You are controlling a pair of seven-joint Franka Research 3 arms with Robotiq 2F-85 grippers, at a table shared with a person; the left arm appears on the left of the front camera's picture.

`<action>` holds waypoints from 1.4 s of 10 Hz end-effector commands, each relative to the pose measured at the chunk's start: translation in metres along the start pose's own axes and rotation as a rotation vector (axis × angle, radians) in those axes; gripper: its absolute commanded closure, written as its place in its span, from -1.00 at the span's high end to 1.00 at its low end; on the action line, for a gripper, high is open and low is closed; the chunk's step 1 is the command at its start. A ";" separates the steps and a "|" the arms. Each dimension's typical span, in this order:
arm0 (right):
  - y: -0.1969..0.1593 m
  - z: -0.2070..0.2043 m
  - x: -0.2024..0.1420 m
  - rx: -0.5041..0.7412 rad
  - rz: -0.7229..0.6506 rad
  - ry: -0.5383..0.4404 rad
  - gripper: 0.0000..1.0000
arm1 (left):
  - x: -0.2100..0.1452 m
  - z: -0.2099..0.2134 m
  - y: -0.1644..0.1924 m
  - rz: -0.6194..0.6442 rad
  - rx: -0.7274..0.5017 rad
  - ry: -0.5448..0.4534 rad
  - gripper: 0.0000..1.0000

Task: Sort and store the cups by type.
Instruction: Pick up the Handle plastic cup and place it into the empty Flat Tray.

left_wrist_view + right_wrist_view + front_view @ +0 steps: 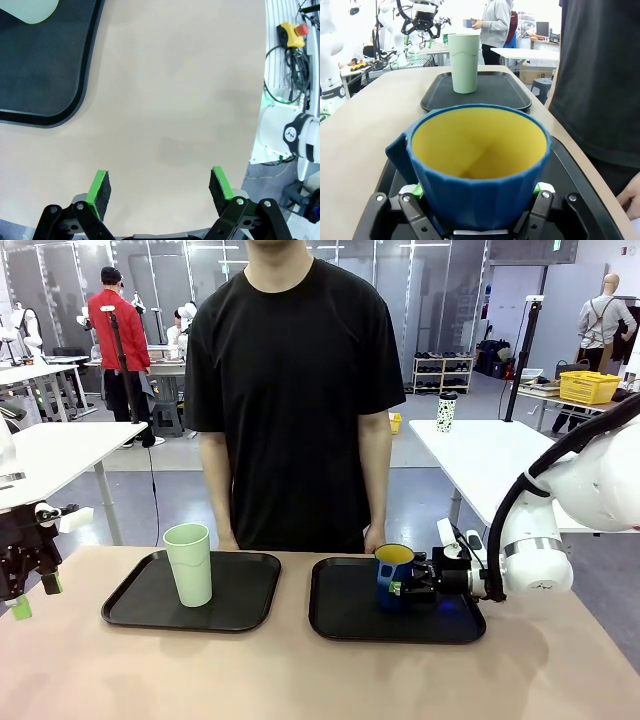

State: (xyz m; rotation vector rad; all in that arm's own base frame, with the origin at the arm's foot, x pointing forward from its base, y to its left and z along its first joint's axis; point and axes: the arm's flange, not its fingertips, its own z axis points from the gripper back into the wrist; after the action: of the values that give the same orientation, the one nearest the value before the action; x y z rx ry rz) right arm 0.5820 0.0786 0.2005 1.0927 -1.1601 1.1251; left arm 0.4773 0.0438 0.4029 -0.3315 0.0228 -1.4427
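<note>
Right end effector (408, 587) opening around blue mug (393, 577) standing on right tray (340, 615), green tumbler (189, 564) upright on left tray (130, 608), left end effector (159, 192) released above bare table (300, 670) near its left edge, person's hand (373, 540) at far edge behind mug.

The tan table (300, 680) carries two black trays (235, 605) (340, 615).

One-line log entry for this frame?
right gripper: opening around blue mug, on right tray | left gripper: open, over bare table | green tumbler: upright, left tray

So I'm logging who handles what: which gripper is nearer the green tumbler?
Left. The left gripper hangs open off the tray's left side, near the green tumbler; the right gripper is at the other tray, opening around the blue mug.
</note>
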 end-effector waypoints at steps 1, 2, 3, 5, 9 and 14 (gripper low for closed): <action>-0.007 -0.004 0.000 -0.029 -0.013 0.008 0.89 | -0.001 0.001 0.000 -0.008 0.002 0.003 1.00; -0.007 -0.004 -0.002 -0.027 -0.018 0.011 1.00 | -0.001 0.001 0.000 -0.008 0.002 0.003 1.00; -0.006 -0.003 -0.002 -0.025 -0.022 0.011 1.00 | -0.001 0.001 0.000 -0.008 0.002 0.003 1.00; -0.004 0.000 -0.002 -0.032 -0.029 0.010 1.00 | -0.001 0.001 0.000 -0.008 0.002 0.003 1.00; 0.008 0.014 -0.002 -0.049 -0.044 0.012 1.00 | -0.001 0.001 0.000 -0.008 0.002 0.003 1.00; 0.027 0.046 -0.001 -0.113 -0.056 0.013 1.00 | -0.001 0.001 0.000 -0.008 0.002 0.003 1.00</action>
State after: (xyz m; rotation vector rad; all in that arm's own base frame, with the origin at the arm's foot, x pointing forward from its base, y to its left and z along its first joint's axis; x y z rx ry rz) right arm 0.5600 0.0387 0.1950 1.0444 -1.1408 1.0438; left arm 0.4772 0.0438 0.4029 -0.3315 0.0228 -1.4426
